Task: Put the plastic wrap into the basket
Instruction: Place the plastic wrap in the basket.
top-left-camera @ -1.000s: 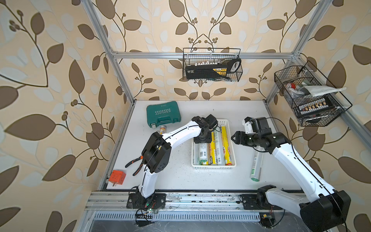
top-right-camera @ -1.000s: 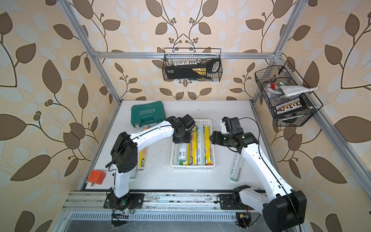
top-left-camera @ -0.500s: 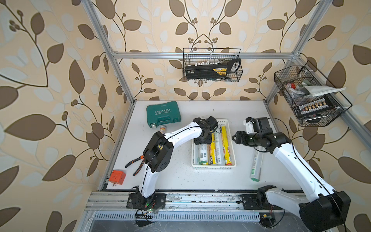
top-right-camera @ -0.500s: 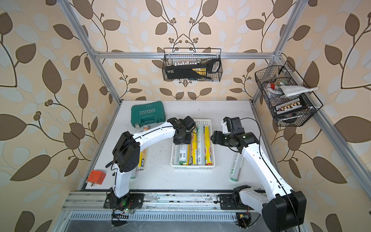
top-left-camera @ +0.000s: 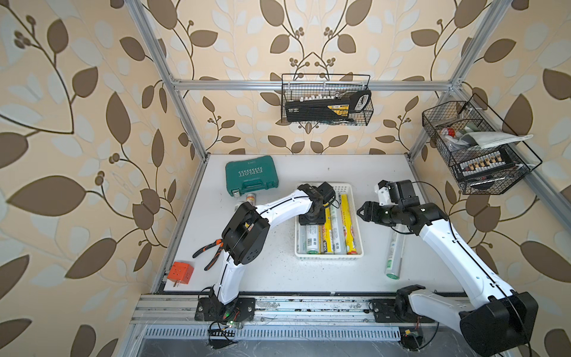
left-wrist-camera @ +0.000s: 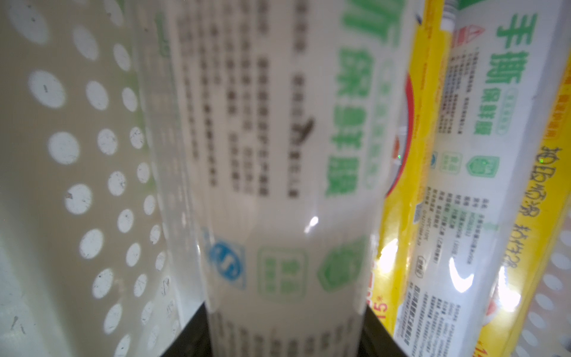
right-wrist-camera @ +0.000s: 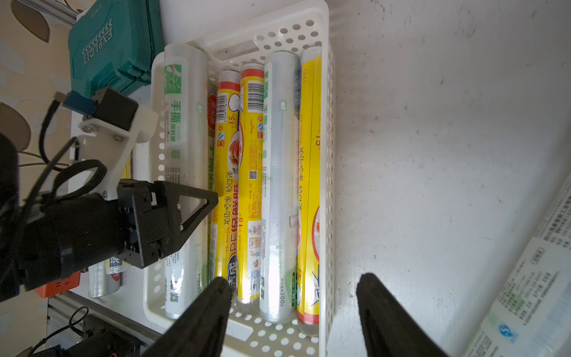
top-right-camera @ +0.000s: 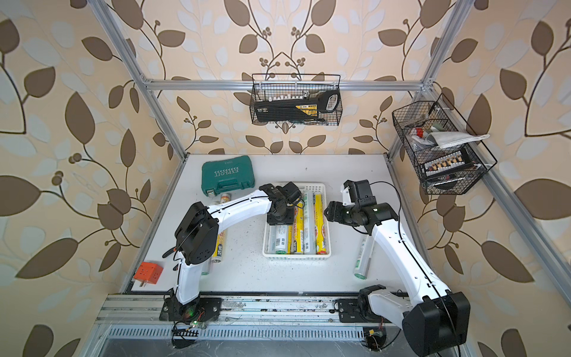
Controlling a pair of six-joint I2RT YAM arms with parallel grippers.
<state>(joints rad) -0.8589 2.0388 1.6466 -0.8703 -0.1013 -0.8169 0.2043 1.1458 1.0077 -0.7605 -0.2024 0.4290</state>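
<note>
We hold a white-green roll (right-wrist-camera: 185, 129) in our left gripper (right-wrist-camera: 188, 210), our right gripper (right-wrist-camera: 295, 281) is open and empty, and the roll may bump the basket (right-wrist-camera: 329, 185) wall and fall out.

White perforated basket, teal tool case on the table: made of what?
White perforated basket: looks like moulded plastic, slightly glossy; uniform round holes, rounded rim. Teal tool case: probably hard plastic, matte; moulded handle recess and raised lettering on the lid.
</note>
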